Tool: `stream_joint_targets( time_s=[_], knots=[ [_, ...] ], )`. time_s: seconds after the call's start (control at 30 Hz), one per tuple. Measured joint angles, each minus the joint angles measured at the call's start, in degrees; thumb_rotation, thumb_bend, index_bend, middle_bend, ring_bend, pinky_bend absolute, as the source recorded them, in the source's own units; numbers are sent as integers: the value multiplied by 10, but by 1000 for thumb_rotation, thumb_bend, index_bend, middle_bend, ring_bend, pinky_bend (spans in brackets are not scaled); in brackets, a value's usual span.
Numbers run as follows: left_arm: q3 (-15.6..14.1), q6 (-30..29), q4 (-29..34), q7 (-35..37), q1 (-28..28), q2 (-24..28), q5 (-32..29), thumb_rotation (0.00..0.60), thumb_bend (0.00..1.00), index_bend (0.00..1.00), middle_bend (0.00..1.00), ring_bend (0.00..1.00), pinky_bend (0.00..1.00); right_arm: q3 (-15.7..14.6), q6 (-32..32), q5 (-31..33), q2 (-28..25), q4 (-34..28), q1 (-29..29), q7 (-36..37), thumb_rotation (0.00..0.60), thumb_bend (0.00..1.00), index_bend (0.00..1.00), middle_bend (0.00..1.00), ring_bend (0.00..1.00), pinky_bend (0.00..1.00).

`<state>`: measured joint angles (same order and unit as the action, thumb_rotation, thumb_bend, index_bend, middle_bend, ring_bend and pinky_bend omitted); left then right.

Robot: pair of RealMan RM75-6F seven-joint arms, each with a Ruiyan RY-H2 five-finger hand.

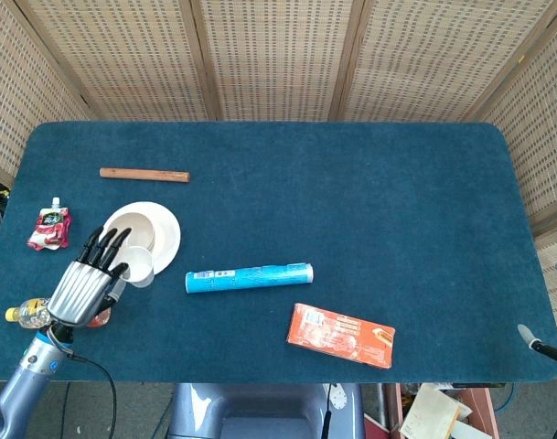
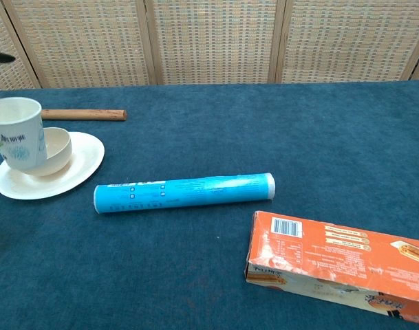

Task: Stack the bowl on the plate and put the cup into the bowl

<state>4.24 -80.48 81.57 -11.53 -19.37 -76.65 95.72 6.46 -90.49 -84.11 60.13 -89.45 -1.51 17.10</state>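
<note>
A cream bowl sits on the white plate at the table's left. My left hand holds a white paper cup upright, lifted off the table at the plate's near edge. In the chest view the cup hangs in front of the bowl and above the plate; only a black fingertip of the hand shows at the top left. My right hand is seen only at the right edge of the head view.
A wooden stick lies behind the plate. A red pouch and a bottle lie at the left edge. A blue tube and an orange box lie right of the plate. A small grey part shows at the right edge.
</note>
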Motion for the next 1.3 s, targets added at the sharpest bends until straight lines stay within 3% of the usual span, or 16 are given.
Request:
stream_joint_targets(
  time_s=[0.2, 0.43, 1.3],
  knots=[
    [42, 25, -39, 14, -28, -14, -52, 600, 484, 591, 0, 0, 0, 1, 1, 2, 0, 2, 0, 3, 600, 170, 0, 0, 0, 0],
    [66, 71, -85, 15, -56, -37, -108, 600, 486, 591, 0, 0, 0, 1, 5, 5, 0, 3, 1, 4, 600, 170, 0, 0, 0, 0],
    [69, 142, -228, 41, -98, -125, -180, 600, 486, 591, 0, 0, 0, 1, 11, 7, 1, 2, 4, -1, 600, 169, 0, 0, 0, 0]
  ],
)
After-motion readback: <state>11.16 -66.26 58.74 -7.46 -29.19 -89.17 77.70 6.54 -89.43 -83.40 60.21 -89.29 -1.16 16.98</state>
